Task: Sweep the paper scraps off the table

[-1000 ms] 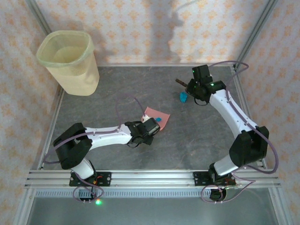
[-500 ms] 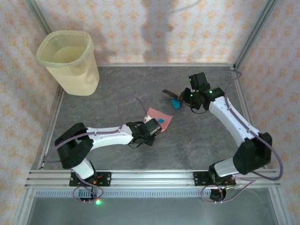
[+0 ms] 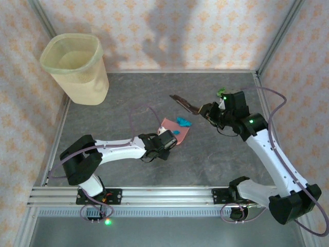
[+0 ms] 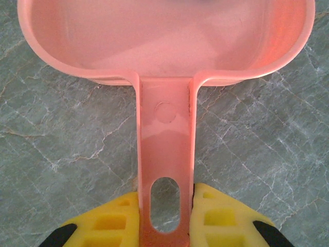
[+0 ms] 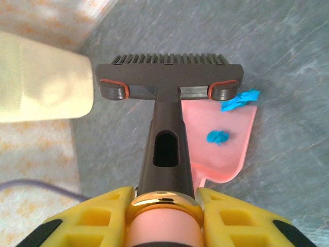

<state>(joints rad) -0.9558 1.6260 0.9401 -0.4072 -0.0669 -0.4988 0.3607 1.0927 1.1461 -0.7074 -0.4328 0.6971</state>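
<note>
A pink dustpan lies flat on the dark grey table, mouth toward the far right. My left gripper is shut on the dustpan's handle. My right gripper is shut on a dark brush; its head hovers just beyond the pan's mouth. One teal-blue paper scrap lies inside the pan. Another teal-blue scrap sits at the pan's front lip, beside the brush head's right end.
A pale yellow waste bin stands at the table's far left corner. Aluminium rails run along the near edge, and patterned walls close in the other sides.
The right arm has swung the brush left and nearer, pushing the teal-blue scrap across the table to the dustpan's lip. The left arm and dustpan have stayed put.
</note>
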